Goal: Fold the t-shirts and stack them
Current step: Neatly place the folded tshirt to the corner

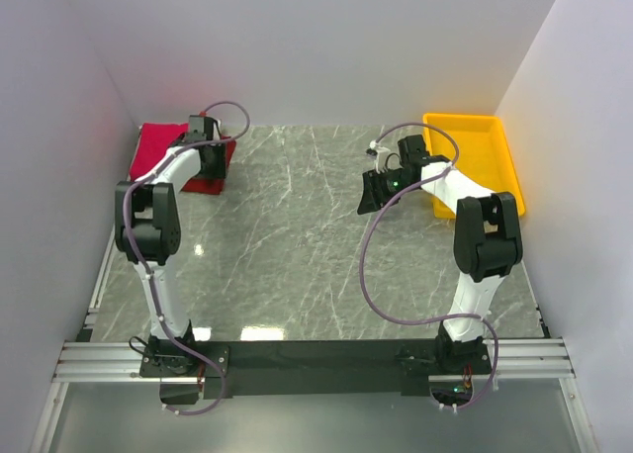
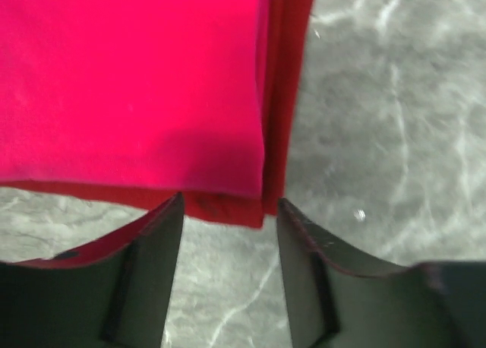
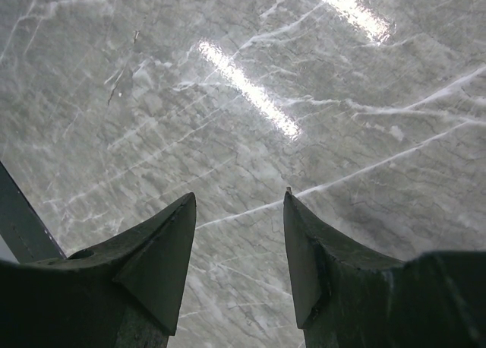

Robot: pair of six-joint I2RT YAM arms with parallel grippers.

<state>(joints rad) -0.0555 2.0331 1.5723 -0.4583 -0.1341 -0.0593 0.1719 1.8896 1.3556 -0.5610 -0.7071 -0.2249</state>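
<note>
Pink t-shirt (image 2: 129,82) lies folded on brick-red t-shirt (image 2: 290,74), far left of table (image 1: 297,235); left gripper (image 2: 230,202) jaws apart, empty, at the stack's corner, right gripper (image 3: 239,200) likewise gaping over marble, so probably best to close the left jaws on the brick-red corner and straighten it.

table (image 1: 297,255): grey marble-veined top, glossy, with strips of light glare towards the near edge. far left corner: dark red shirt (image 1: 210,183) lies flat on the top. pink shirt (image 1: 156,148) lies folded on it, with dark red showing past two of its edges. far right corner: yellow tray (image 1: 490,151) sits on the top, well apart from the shirts.
</note>
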